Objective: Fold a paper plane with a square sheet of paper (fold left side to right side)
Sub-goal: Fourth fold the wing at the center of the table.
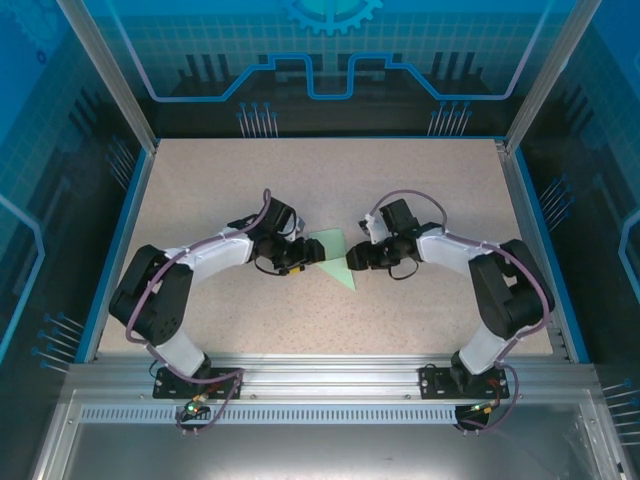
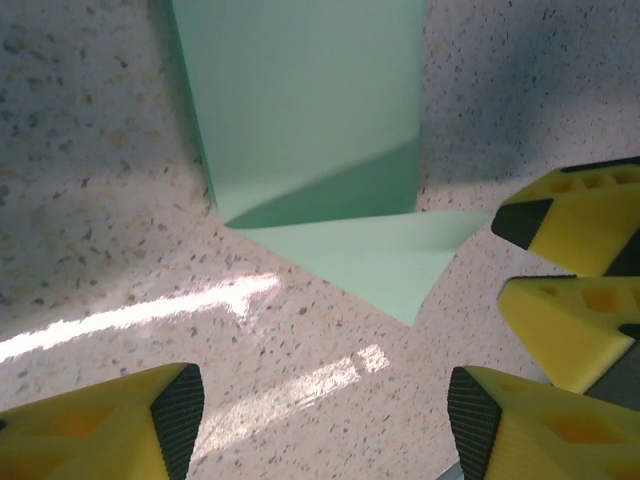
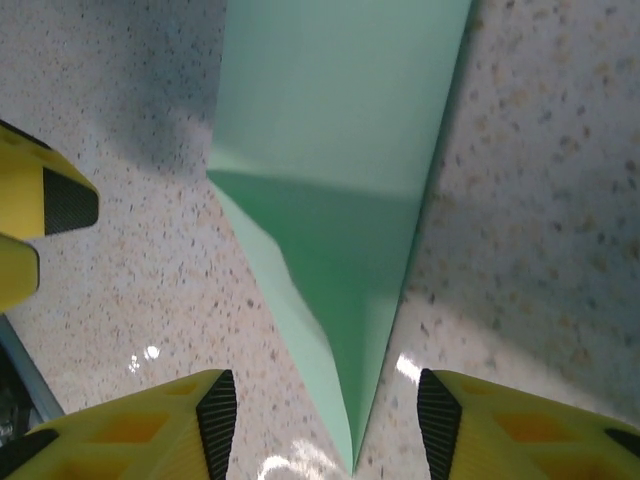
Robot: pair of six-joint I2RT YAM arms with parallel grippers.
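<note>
Paper (image 1: 340, 268) lies on the table (image 1: 300, 180) between the arms, partly folded to a point. Left gripper (image 2: 320, 410) has its jaws apart, holding nothing. Right gripper (image 3: 325, 420) is also apart, straddling the tip without pinching it. Risks we flag: the unpinned flap springs up, or a finger snags the tip and skews the crease. We see no containers.

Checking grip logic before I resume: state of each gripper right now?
Left gripper: open, holding nothing.
Right gripper: open, holding nothing; the green paper has its tip lying between the fingers, ungripped.
</note>
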